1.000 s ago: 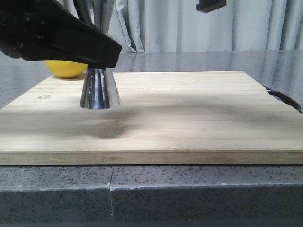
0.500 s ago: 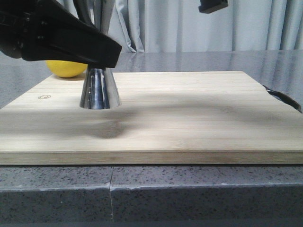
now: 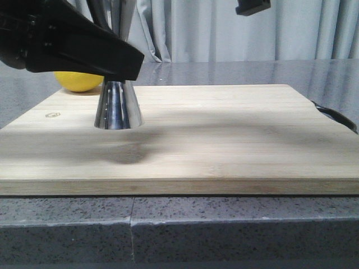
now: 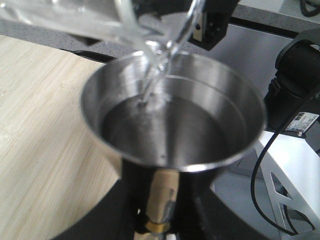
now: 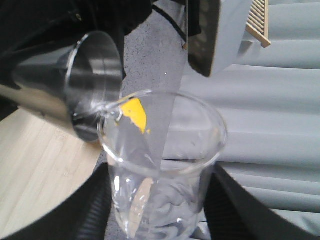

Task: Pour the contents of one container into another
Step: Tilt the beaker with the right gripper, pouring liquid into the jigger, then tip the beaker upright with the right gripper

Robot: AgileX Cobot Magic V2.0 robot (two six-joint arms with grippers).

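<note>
The steel jigger (image 3: 118, 106) is held above the wooden cutting board (image 3: 224, 129), left of centre. My left gripper (image 4: 160, 202) is shut on its narrow brass-banded waist, and the black finger hides the waist in the front view. In the left wrist view the jigger's upper cup (image 4: 172, 115) holds clear liquid. The clear glass beaker (image 5: 160, 170) sits tilted between the fingers of my right gripper (image 5: 160, 205), its lip over the jigger (image 5: 70, 95). A thin clear stream (image 4: 152, 75) falls from the beaker (image 4: 100, 20) into the cup.
A yellow lemon (image 3: 78, 81) lies behind the jigger at the board's far left edge. The board rests on a grey speckled counter (image 3: 224, 224). A dark handle (image 3: 336, 115) shows at the board's right end. Curtains hang behind.
The bit of the right gripper at the top of the front view has crept slightly right. The jigger and left arm have stayed put.
</note>
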